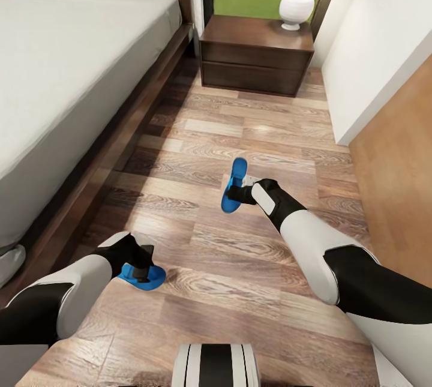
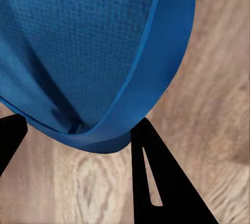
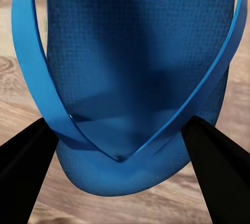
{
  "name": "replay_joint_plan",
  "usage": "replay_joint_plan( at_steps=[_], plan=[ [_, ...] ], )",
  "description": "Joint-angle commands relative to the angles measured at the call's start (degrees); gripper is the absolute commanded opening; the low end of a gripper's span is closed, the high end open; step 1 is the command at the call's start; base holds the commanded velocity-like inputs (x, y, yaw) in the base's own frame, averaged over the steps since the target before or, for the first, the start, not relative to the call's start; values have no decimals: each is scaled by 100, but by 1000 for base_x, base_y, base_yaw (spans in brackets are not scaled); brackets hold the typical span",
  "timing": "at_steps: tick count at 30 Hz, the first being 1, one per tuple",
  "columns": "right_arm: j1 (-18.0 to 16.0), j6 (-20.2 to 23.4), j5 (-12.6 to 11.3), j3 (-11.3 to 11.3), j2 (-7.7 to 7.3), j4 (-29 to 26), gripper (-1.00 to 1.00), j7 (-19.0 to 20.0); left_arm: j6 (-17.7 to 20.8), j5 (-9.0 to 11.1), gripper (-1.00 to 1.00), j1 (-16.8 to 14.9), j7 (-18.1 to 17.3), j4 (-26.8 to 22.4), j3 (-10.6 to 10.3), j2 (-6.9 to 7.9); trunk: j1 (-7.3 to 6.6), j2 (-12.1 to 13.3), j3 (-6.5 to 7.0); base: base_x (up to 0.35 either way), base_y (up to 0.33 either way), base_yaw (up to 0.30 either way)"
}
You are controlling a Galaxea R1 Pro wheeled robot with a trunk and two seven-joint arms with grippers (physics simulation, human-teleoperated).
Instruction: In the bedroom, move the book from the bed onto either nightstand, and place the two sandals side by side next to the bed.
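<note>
- So, head view: both arms reach out over the wood-plank floor point(image 1: 240, 291) in the aisle beside the bed point(image 1: 72, 63), which fills the upper left of the frame.
- Left end effector point(image 1: 143, 268) sits low at lower left, right by the bed frame, clamped on one blue sandal point(image 1: 144, 276) that lies roughly flat, close to the floor. Can't tell if it's actually touching the floor.
- Right end effector point(image 1: 239, 192) is near the middle of the frame, forearm stretched forward from lower right, gripping the other sandal point(image 1: 234, 184). That one's tipped up on its edge, long axis pointing toward the top of the frame.
- The two sandals are well apart, not side by side.
- Nightstand point(image 1: 257, 54) is at top center against the wall, with a white egg-shaped lamp point(image 1: 296, 7) on its top. White wall point(image 1: 384, 39) runs down the upper right.
- Left wrist view adds the close-up: textured blue sole point(image 2: 83, 41) and a strap, black fingers point(image 2: 156, 182) on either side of the sandal's end, wood grain behind.
- Right wrist view shows the V of the toe straps point(image 3: 122, 151) meeting on the sole, with dark fingers point(image 3: 219, 177) flanking the sandal on both sides.
</note>
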Motion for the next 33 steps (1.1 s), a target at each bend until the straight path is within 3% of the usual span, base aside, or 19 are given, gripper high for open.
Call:
replay_joint_plan(
  at_steps=[1,11,25,33],
  plan=[
    [-2,21,-30,24,0,-8,-100,-24,40,-36,-100,0,25,-11,23,4,1,-3,-26,0,0,0],
    [-2,21,-30,26,0,-8,-100,-23,40,-36,-100,0,25,-13,29,12,27,-16,-248,0,0,0],
    [-2,-11,-44,21,0,-8,-100,95,40,-36,-100,0,-4,-13,23,12,27,-16,-248,0,0,0],
    [-2,-7,-42,18,-1,-8,-100,1250,40,-36,-100,0,-9,-13,22,42,27,-16,-248,0,0,0]
  ],
)
